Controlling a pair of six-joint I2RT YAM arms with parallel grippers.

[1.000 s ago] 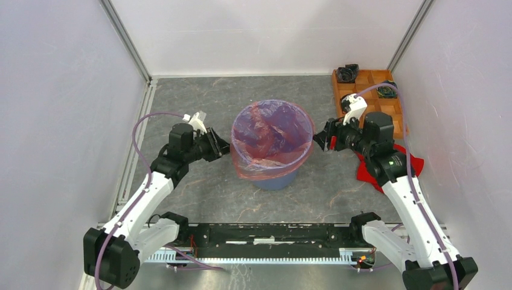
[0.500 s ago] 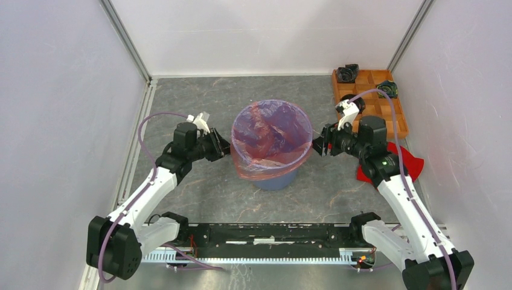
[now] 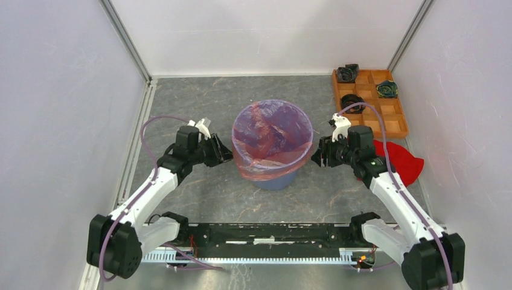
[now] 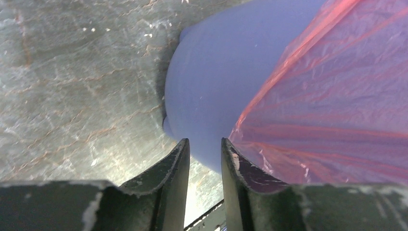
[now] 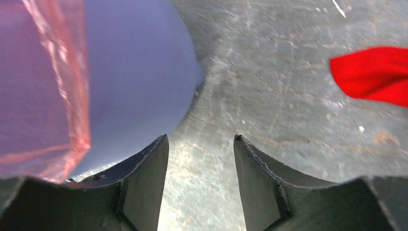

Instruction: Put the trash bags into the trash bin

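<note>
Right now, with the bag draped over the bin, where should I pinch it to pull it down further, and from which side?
Probably the loose hem of the trash bag hanging outside the trash bin, below its rim. Come in level from either flank: there the film hangs free as a thin skirt, while at the rim it lies stretched tight.

Translucent pink-red trash bag tinting blue trash bin purplish (inside), red cloth glowing, orange tray, grey veined tabletop

Blue bin, pink bag draped outside, end effector ajar
</note>
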